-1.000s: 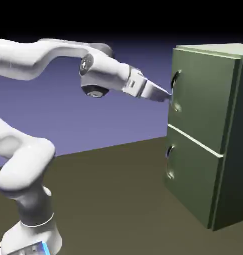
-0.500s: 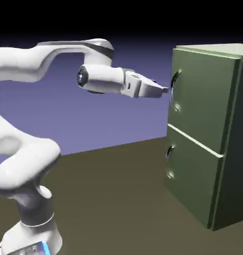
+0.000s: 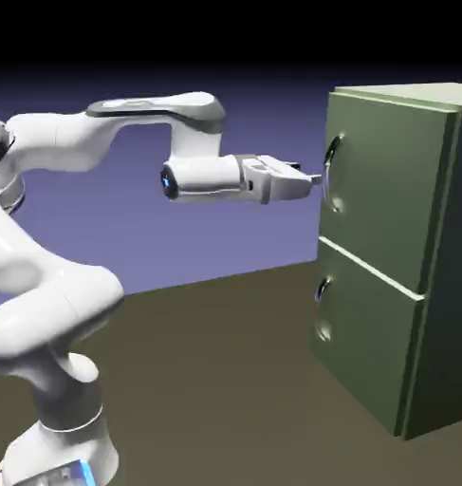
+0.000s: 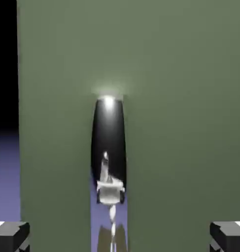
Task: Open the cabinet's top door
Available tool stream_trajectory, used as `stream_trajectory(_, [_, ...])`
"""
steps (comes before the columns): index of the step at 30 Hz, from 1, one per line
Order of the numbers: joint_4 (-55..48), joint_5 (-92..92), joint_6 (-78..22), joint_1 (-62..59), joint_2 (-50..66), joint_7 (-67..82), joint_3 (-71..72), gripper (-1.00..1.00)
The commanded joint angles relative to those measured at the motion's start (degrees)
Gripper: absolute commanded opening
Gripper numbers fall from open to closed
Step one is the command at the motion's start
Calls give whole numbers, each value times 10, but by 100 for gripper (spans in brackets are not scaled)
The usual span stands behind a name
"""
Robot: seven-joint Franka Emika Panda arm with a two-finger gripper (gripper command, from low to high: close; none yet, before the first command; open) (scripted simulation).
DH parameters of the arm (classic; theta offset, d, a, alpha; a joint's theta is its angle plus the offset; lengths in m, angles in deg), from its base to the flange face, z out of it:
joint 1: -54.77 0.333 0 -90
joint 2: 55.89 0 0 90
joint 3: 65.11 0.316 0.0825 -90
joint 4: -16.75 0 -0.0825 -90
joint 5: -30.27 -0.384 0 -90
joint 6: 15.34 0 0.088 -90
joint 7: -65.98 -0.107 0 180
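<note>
The olive-green cabinet (image 3: 441, 285) stands at the right of the exterior view. Its top door (image 3: 384, 195) is shut flush, with a thin curved grey handle (image 3: 332, 173) near its left edge. My gripper (image 3: 314, 178) is held level, its tips just short of that handle at mid height, touching nothing. In the hand view the top door (image 4: 181, 98) fills the picture and its shiny dark handle (image 4: 108, 142) runs upright slightly left of centre. My gripper (image 4: 120, 237) is open: both grey fingertips (image 4: 11, 235) sit far apart at the bottom corners, with the handle between their lines.
Below the top door sits a green panel (image 3: 365, 346) with its own small handle (image 3: 322, 308). The cabinet rests on a dark brown floor (image 3: 215, 380). The arm's white base (image 3: 59, 446) rises at the lower left.
The hand has swung from pointing down-right to lying level, and the wrist has settled lower. The fingertips have stayed close to the top door's handle. The jaws have stayed open.
</note>
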Motion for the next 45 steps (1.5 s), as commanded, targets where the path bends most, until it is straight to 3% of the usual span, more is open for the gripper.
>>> stream_trajectory(1, [0, 0, 0, 0, 0, 0, 0, 0])
stream_trajectory(6, [-77, -12, -14, -101, 28, 4, 55, 0])
stream_trajectory(7, [-77, -12, -14, -101, 28, 4, 55, -100])
stream_trajectory(11, [-18, 21, -70, -41, 43, 12, 10, -100])
stream_trajectory(27, [27, -28, -67, 215, 234, 309, -213, -100])
stream_trajectory(36, [135, 182, -157, 351, 185, 192, -375, -100])
stream_trajectory(45, [219, 406, -285, 398, 122, 91, -519, -100])
